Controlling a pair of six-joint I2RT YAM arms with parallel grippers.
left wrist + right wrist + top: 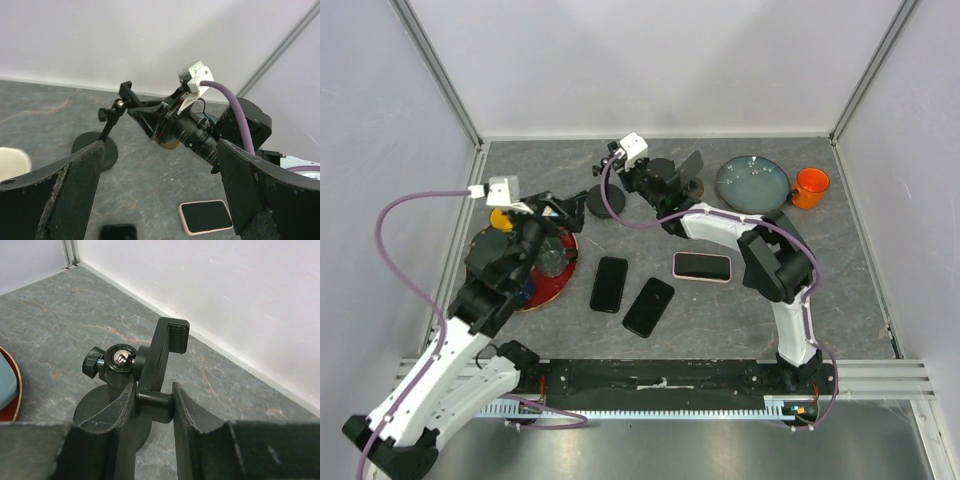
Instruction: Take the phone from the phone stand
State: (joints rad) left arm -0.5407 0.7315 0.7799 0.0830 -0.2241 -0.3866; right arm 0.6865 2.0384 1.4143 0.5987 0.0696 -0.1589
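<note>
The black phone stand (599, 205) stands at the back centre on a round base, and its clamp (167, 347) holds no phone. My right gripper (154, 407) is shut on the clamp's lower foot, one finger on each side; it also shows in the top view (617, 172). A pink-cased phone (701, 266) and two black phones (609, 284) (648, 306) lie flat on the table. My left gripper (160, 150) is open and empty, held above the table left of the stand (95, 147), with the pink phone (206, 216) well to its right.
A red plate (535, 290) holding items lies under my left arm. A grey-blue plate (752, 183) and an orange mug (810, 187) sit at the back right. A dark tilted slab (692, 165) stands on a brown-based holder behind my right arm. Walls enclose three sides.
</note>
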